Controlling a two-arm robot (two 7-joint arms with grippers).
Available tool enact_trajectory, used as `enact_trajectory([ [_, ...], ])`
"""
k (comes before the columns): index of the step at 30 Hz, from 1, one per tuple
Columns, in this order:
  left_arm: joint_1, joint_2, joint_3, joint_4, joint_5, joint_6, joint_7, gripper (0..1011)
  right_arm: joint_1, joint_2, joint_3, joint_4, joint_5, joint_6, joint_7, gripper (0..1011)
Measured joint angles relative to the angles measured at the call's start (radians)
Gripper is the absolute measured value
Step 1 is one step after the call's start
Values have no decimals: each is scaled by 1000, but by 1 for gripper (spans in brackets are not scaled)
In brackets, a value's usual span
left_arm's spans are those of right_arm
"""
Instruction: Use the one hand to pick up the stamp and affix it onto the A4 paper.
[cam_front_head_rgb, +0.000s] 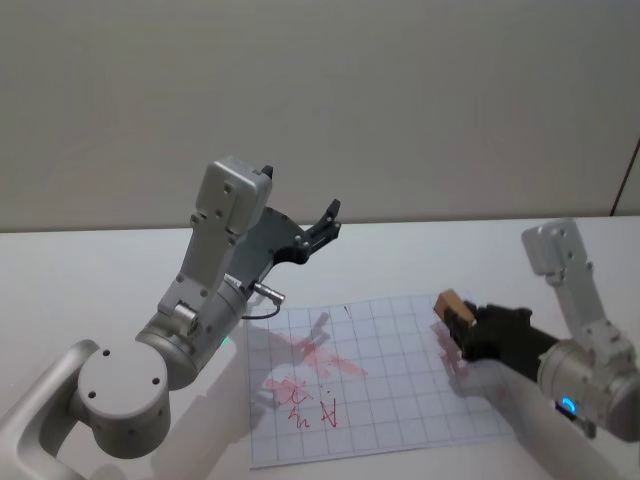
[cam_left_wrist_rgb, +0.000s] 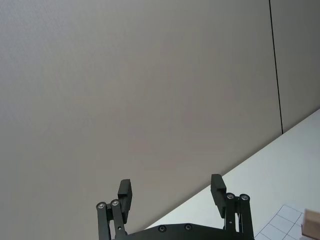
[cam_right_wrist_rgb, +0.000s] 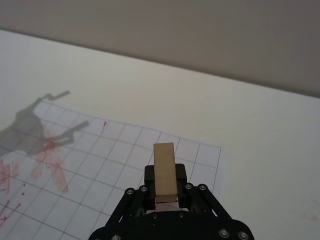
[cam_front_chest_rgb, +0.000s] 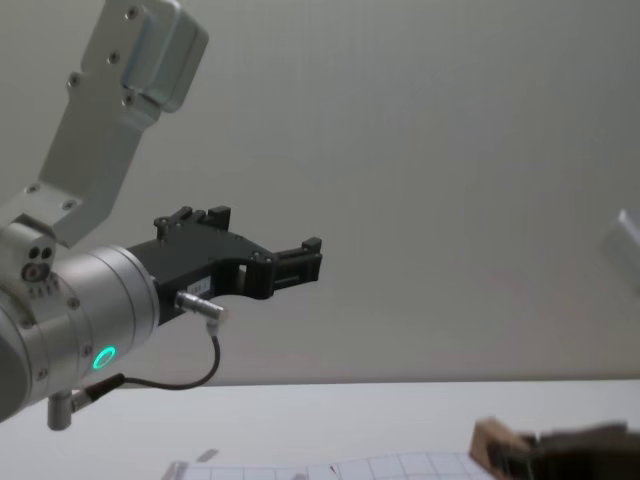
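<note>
My right gripper (cam_front_head_rgb: 460, 320) is shut on the stamp (cam_front_head_rgb: 451, 303), a small light-brown wooden block that sticks out past the black fingers. It hangs a little above the right edge of the A4 paper (cam_front_head_rgb: 390, 400), a white gridded sheet with red smears. The right wrist view shows the stamp (cam_right_wrist_rgb: 165, 170) clamped between the jaws of the right gripper (cam_right_wrist_rgb: 165, 176), over the paper (cam_right_wrist_rgb: 115, 160). In the chest view the stamp (cam_front_chest_rgb: 492, 443) is low at the right. My left gripper (cam_front_head_rgb: 328, 222) is raised high behind the sheet, open and empty (cam_left_wrist_rgb: 171, 185).
The sheet lies on a white table (cam_front_head_rgb: 100, 280) with a plain grey wall behind. Red ink marks (cam_front_head_rgb: 320, 385) cover the paper's left half. The left arm's silver wrist with a green light (cam_front_chest_rgb: 100, 357) hangs over the table's left side.
</note>
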Motion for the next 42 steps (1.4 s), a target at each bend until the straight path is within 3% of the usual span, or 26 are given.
enact_trajectory([
  [9, 0, 0, 0, 0, 0, 0, 0, 1000, 18, 4, 32, -81, 62, -39, -37, 218],
  [18, 0, 0, 0, 0, 0, 0, 0, 1001, 14, 39, 81, -159, 122, -51, -90, 218],
  [31, 0, 0, 0, 0, 0, 0, 0, 1001, -67, 117, 136, -202, 170, 0, -125, 218],
  [42, 0, 0, 0, 0, 0, 0, 0, 1001, -132, 165, 155, -203, 176, 59, -127, 218],
])
